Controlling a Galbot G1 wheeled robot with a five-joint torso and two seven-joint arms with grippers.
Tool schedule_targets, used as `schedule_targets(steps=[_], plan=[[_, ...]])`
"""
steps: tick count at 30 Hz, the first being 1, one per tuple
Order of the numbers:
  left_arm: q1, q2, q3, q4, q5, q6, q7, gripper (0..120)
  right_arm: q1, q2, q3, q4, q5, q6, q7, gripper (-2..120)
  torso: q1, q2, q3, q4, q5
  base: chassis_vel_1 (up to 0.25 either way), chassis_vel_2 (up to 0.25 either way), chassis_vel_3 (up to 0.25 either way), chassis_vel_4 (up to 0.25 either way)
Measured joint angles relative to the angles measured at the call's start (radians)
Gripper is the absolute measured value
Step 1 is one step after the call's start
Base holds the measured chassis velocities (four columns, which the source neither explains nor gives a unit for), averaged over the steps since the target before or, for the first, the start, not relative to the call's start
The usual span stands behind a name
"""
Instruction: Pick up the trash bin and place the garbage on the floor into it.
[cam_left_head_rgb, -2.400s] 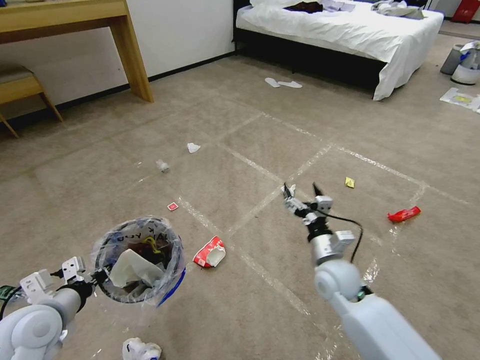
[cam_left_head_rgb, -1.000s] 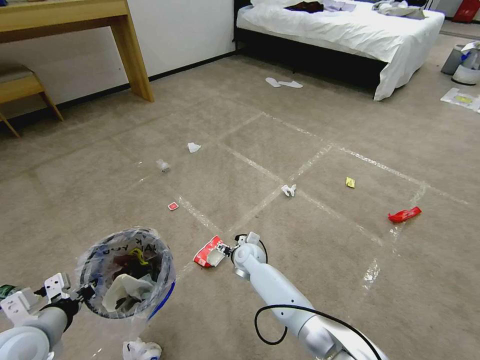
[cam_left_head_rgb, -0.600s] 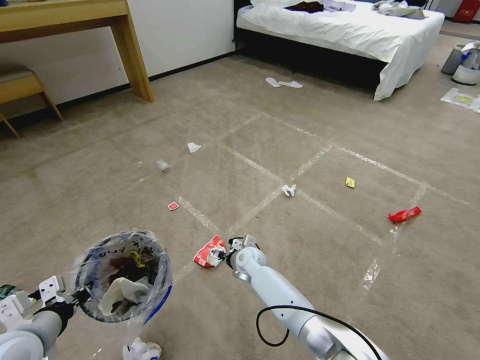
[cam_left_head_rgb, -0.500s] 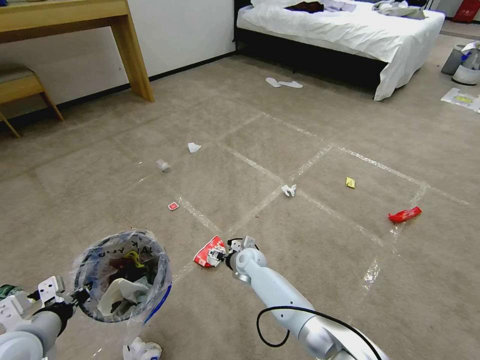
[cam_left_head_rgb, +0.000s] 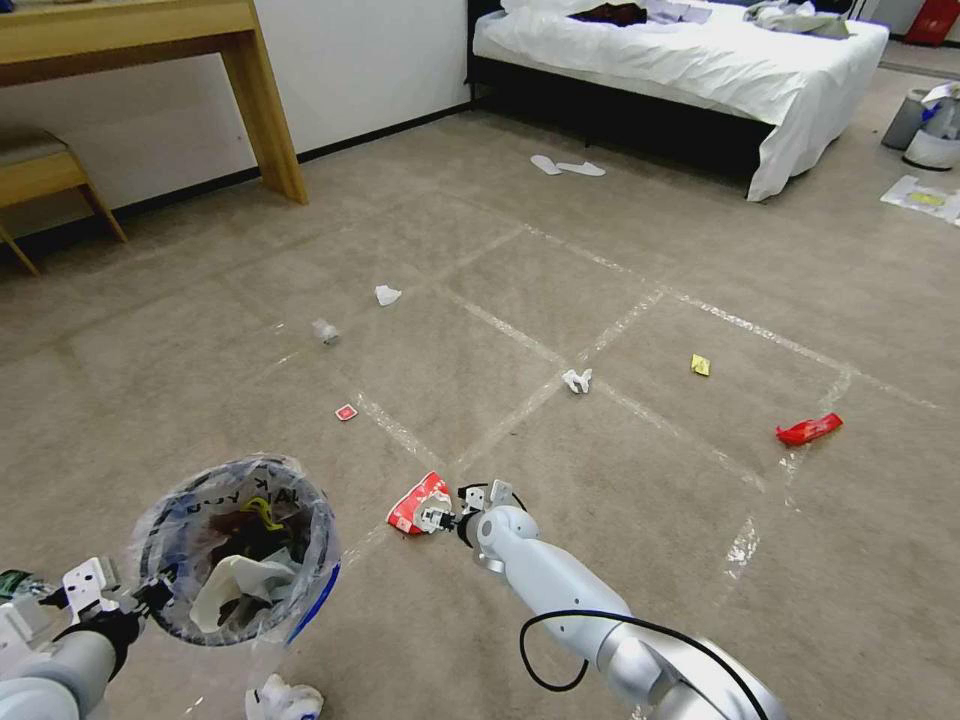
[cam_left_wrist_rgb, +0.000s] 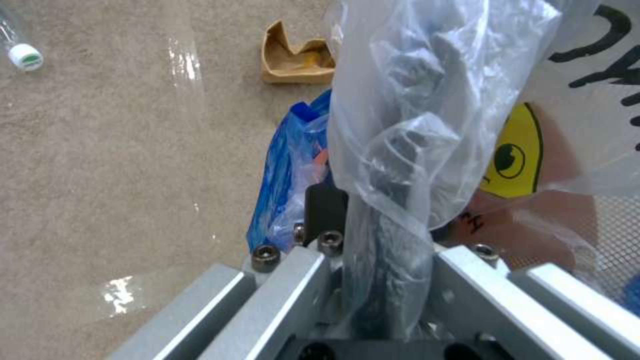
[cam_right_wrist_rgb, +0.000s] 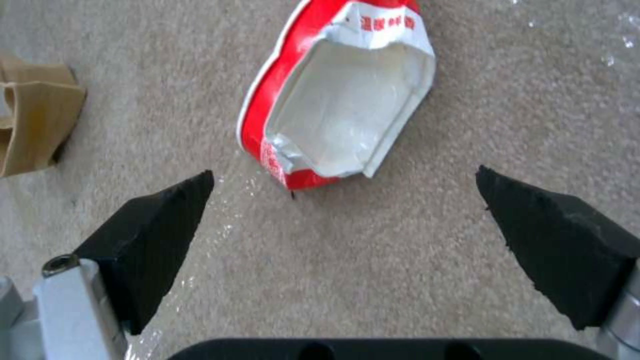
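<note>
Since a couple of seconds ago your right arm has dropped from mid-air over the tape cross down to the floor (cam_left_head_rgb: 620, 260), and over the last second it has only crept a little nearer the torn cup (cam_left_head_rgb: 418, 503). That puts you at the grab, not yet made.

Your right gripper (cam_right_wrist_rgb: 343, 197) stands wide open just short of the cup (cam_right_wrist_rgb: 337, 95); the cup's torn end lies at 12 o'clock from the gap, and neither pad (cam_right_wrist_rgb: 157, 235) touches it. A brown cardboard scrap (cam_right_wrist_rgb: 30, 120) sits at 10 o'clock, apart.

Your left gripper (cam_left_head_rgb: 120, 605) is clamped on the bin's (cam_left_head_rgb: 240, 550) bagged rim, holding it off the carpet at 8 o'clock from the cup, already part full. Other garbage lies farther out: a red wrapper (cam_left_head_rgb: 808, 429) at 3 o'clock and a tissue (cam_left_head_rgb: 576, 380) at 1 o'clock.
</note>
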Motion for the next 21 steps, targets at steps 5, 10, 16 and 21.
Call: schedule_targets(steps=[5,10,16,21], plan=[[0.002,-0.009,0.004,-0.003,0.001,-0.001,0.0,0,0.007,0.0,-0.011,-0.009,-0.022,0.003,0.016,100,0.0,0.0,0.0,0.0,0.0,0.0,0.0,0.0,0.0],[0.004,-0.022,0.008,-0.005,0.011,-0.002,0.004,0,0.013,0.0,-0.024,-0.028,-0.07,0.021,0.016,100,0.0,0.0,0.0,-0.0001,0.0,0.0,0.0,0.0,0.0],[0.002,-0.028,0.012,-0.005,0.016,-0.003,0.005,0,0.012,0.0,-0.03,-0.028,-0.087,0.01,0.012,100,0.0,0.0,0.0,0.0,0.0,0.0,0.0,0.0,0.0],[-0.003,-0.028,0.016,0.001,0.017,-0.004,0.007,0,0.001,0.0,-0.039,-0.044,-0.128,-0.012,0.009,100,0.0,0.0,0.0,0.0,0.0,0.0,0.0,0.0,0.0]])
